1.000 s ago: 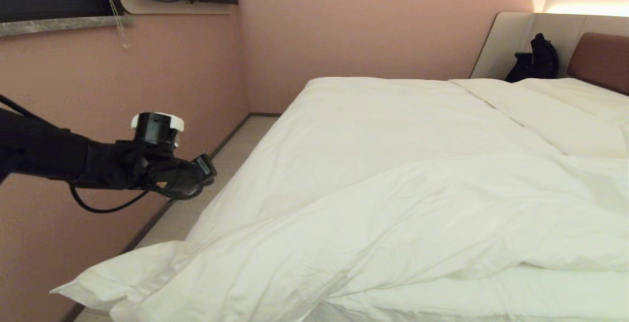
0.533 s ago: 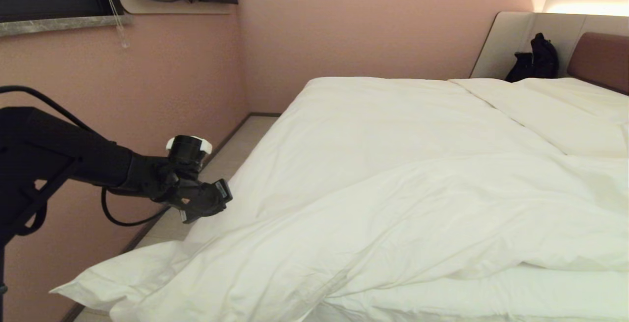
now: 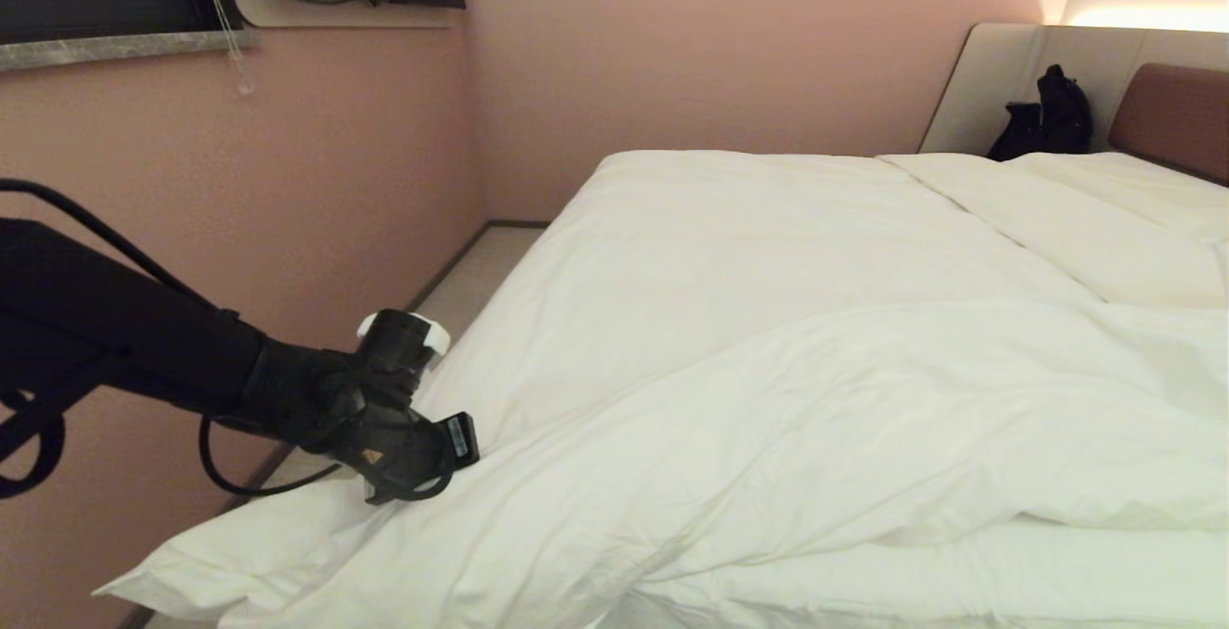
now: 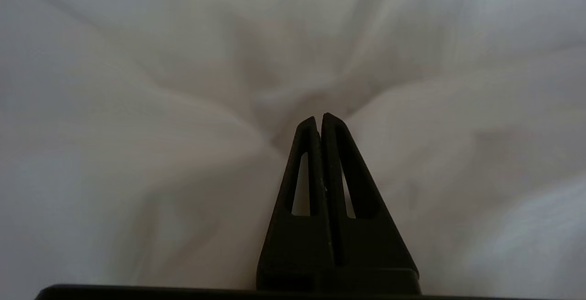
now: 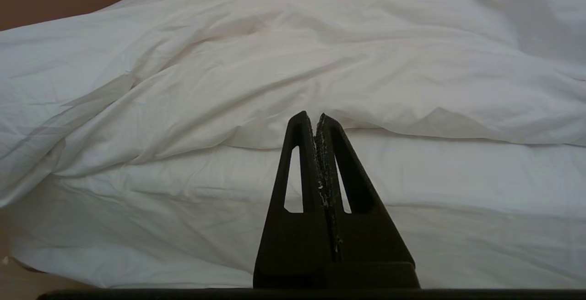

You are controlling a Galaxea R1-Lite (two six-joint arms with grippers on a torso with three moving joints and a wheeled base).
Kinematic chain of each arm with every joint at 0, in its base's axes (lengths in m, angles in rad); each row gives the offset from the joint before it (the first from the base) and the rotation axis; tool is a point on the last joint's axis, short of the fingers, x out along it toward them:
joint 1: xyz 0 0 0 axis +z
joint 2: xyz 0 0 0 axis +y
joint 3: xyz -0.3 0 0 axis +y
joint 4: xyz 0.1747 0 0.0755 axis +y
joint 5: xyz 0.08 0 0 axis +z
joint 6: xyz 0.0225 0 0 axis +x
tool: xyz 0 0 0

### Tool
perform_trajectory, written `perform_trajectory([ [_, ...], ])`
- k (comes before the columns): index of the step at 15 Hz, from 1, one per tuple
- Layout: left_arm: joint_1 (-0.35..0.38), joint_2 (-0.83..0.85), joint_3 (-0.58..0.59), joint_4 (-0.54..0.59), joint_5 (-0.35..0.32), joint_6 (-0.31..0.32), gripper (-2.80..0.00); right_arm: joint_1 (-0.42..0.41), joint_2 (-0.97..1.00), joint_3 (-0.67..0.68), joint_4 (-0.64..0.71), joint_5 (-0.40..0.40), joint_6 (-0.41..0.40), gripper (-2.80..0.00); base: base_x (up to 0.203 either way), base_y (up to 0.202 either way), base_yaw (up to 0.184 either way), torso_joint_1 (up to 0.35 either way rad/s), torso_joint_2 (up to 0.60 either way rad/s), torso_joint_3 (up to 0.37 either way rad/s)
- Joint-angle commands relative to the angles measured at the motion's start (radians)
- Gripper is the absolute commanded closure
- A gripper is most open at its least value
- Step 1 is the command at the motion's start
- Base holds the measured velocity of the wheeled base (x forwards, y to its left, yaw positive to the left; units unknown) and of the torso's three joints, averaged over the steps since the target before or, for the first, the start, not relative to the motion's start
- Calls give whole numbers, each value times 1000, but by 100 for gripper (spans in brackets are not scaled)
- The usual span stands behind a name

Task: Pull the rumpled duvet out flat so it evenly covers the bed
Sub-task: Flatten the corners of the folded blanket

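The white duvet point(image 3: 768, 399) lies rumpled across the bed, bunched in thick folds at the near side, with one corner hanging off at the near left. My left gripper point(image 3: 465, 440) is shut and empty, its tips pressed into the duvet's left edge. In the left wrist view the left gripper point(image 4: 319, 117) meets the duvet point(image 4: 137, 107) where creases fan out from its tips. My right gripper point(image 5: 316, 116) is shut with nothing in it, held off the bed's near side, level with the duvet's hanging edge point(image 5: 274, 62). It does not show in the head view.
Pillows point(image 3: 1085, 226) lie at the far right below the reddish-brown headboard point(image 3: 1176, 115). A black bag point(image 3: 1047, 115) stands beside it. A pink wall point(image 3: 288, 178) runs close along the bed's left side, leaving a narrow strip of floor point(image 3: 461, 283). The mattress sheet point(image 5: 458, 176) shows under the duvet.
My left arm has come down and to the right from mid-air beside the wall onto the duvet's left edge, staying shut. The duvet corner has sunk a little under it.
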Motion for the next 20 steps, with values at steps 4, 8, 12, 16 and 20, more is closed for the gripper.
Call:
perform_trajectory([
  [4,-15,-120,107,0,-44,-3,0,0,0,0,0,0,0,0,0,0,0,0,0,0],
  [8,-24,-240,214,1,-115,-2,0,0,0,0,0,0,0,0,0,0,0,0,0,0],
  [12,-58,-325,337,1,-119,1,0,0,0,0,0,0,0,0,0,0,0,0,0,0],
  [16,-64,-362,395,1,-200,-1,0,0,0,0,0,0,0,0,0,0,0,0,0,0],
  [20,-89,-383,463,1,-253,-1,0,0,0,0,0,0,0,0,0,0,0,0,0,0],
])
